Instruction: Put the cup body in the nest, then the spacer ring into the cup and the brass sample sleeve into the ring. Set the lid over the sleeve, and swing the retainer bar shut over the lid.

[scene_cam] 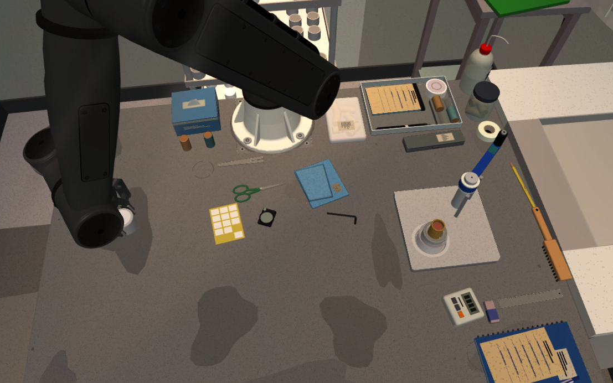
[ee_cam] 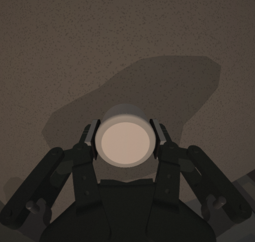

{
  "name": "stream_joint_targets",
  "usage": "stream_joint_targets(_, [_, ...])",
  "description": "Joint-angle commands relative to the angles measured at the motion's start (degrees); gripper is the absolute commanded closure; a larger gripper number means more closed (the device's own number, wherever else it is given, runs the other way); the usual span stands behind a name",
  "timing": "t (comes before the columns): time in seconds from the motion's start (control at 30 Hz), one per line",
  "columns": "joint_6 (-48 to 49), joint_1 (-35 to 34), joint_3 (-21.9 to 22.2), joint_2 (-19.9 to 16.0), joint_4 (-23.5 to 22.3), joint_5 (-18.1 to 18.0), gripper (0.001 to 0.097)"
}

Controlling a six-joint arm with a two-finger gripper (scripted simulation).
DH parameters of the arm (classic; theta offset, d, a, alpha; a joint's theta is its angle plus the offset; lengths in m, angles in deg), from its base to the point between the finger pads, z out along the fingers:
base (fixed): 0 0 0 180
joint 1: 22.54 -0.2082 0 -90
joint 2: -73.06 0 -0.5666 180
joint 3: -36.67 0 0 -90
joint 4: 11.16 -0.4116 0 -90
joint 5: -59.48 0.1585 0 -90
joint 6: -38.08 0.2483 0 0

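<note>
My gripper (ee_cam: 125,139) (scene_cam: 126,215) is at the left side of the table, low over the surface. I hold the lid (ee_cam: 125,140) (scene_cam: 129,220), a pale round cap, between my fingers. Most of my gripper is hidden behind the arm in the side camera. Far to the right the grey base plate (scene_cam: 446,227) carries the nest. The cup body (scene_cam: 431,242) sits in the nest. The brass sample sleeve (scene_cam: 436,229) stands upright in it. I cannot make out the spacer ring. The retainer bar (scene_cam: 480,166), blue and black, stands swung up and away from the cup.
A grey tray (scene_cam: 411,105) with papers and vials sits at the back right. Scissors (scene_cam: 249,191), a yellow card (scene_cam: 226,223), a blue cloth (scene_cam: 320,183) and a hex key (scene_cam: 343,217) lie mid-table between the gripper and the plate. A timer (scene_cam: 463,306) lies front right.
</note>
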Motion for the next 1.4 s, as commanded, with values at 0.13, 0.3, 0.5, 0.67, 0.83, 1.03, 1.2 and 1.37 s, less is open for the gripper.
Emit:
stream_joint_targets(0.13, [0.00, 0.00, 0.00, 0.00, 0.00, 0.02, 0.0711])
stream_joint_targets(0.3, [0.00, 0.00, 0.00, 0.00, 0.00, 0.02, 0.0611])
stream_joint_targets(0.5, [0.00, 0.00, 0.00, 0.00, 0.00, 0.02, 0.0491])
stream_joint_targets(0.67, [0.00, 0.00, 0.00, -0.01, 0.00, 0.02, 0.0391])
stream_joint_targets(0.83, [0.00, 0.00, 0.00, -0.01, 0.00, 0.02, 0.0291])
stream_joint_targets(1.03, [0.00, 0.00, 0.00, -0.01, 0.00, 0.02, 0.0241])
stream_joint_targets(1.2, [0.00, 0.00, 0.00, -0.01, -0.01, 0.02, 0.0241])
stream_joint_targets(1.37, [0.20, -0.02, 0.00, 0.32, 0.15, -0.26, 0.0241])
